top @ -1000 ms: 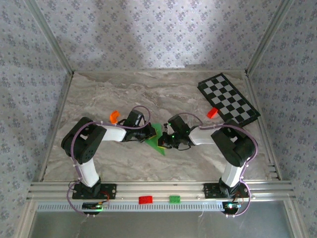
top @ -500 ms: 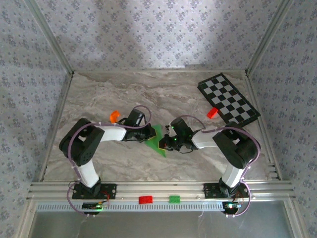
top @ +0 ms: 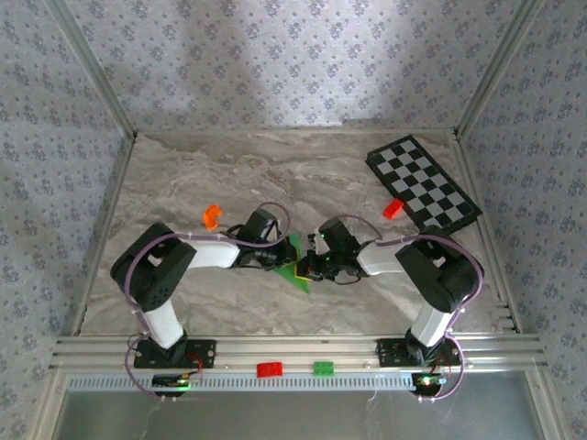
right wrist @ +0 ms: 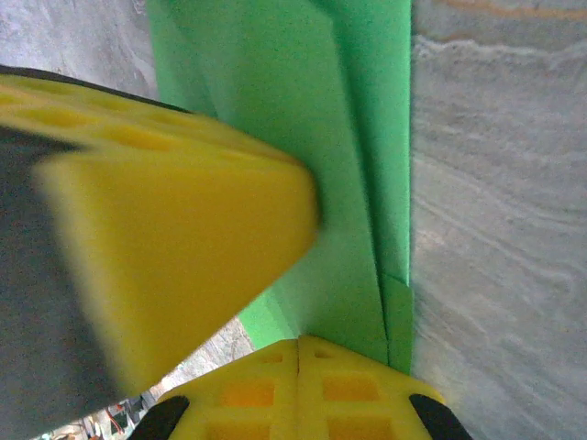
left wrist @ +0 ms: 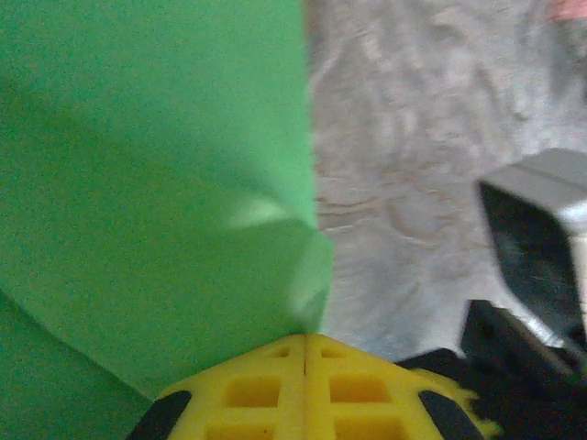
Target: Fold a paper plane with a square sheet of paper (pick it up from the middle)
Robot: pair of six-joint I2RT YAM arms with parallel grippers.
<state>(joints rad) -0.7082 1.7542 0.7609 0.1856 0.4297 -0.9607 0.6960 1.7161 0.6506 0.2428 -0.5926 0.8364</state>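
Observation:
The square sheet of paper (top: 295,263) is bright green and folded into a slim pointed shape with layered flaps, lying mid-table between my two grippers. My left gripper (top: 282,259) is shut on its left side. In the left wrist view a curled flap of the paper (left wrist: 156,183) runs into the closed yellow tips (left wrist: 305,341). My right gripper (top: 310,266) is shut, its tips (right wrist: 300,344) resting against the flat folded layers (right wrist: 348,165). The blurred yellow fingers (right wrist: 174,247) of the left gripper loom close at the left of the right wrist view.
A black-and-white checkered board (top: 424,183) lies at the back right with a red brick (top: 393,208) by its near corner. An orange brick (top: 212,216) sits just behind the left forearm. A red brick (top: 270,369) and a green brick (top: 323,368) rest on the front rail.
My left gripper has moved right, closer to the right gripper. The green paper looks narrower, with one flap lifted. The right gripper has slid slightly toward the near edge.

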